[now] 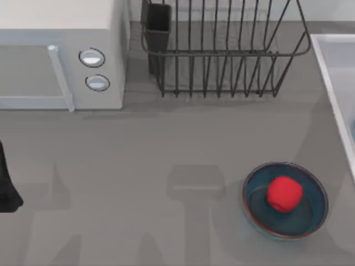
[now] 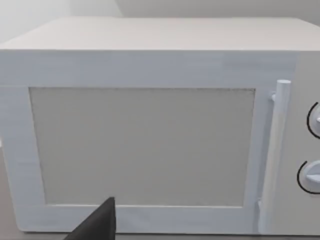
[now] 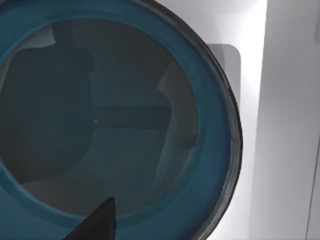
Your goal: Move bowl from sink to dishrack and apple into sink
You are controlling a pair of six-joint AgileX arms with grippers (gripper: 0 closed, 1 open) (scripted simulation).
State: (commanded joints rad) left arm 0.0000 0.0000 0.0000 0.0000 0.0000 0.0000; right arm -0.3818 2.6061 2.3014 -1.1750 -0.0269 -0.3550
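A teal-blue bowl [image 3: 115, 125] with a thin dark rim lies on the white floor of the sink [image 3: 290, 125], and my right gripper [image 3: 97, 225] hangs close above its hollow. The sink [image 1: 329, 83] runs along the table's right edge. The red apple [image 1: 284, 193] rests inside a second, look-alike bowl [image 1: 285, 200] on the counter at the front right. The dark wire dishrack [image 1: 222, 54] stands at the back middle, with nothing in it. My left arm [image 1: 6, 185] is parked at the left edge, its gripper [image 2: 97, 225] facing the microwave door.
A white microwave [image 1: 61, 55] with two round knobs fills the back left, its door and handle [image 2: 277, 150] near my left wrist. A black utensil cup [image 1: 158, 22] sits at the rack's left corner. Grey counter spreads between the microwave, the rack and the apple's bowl.
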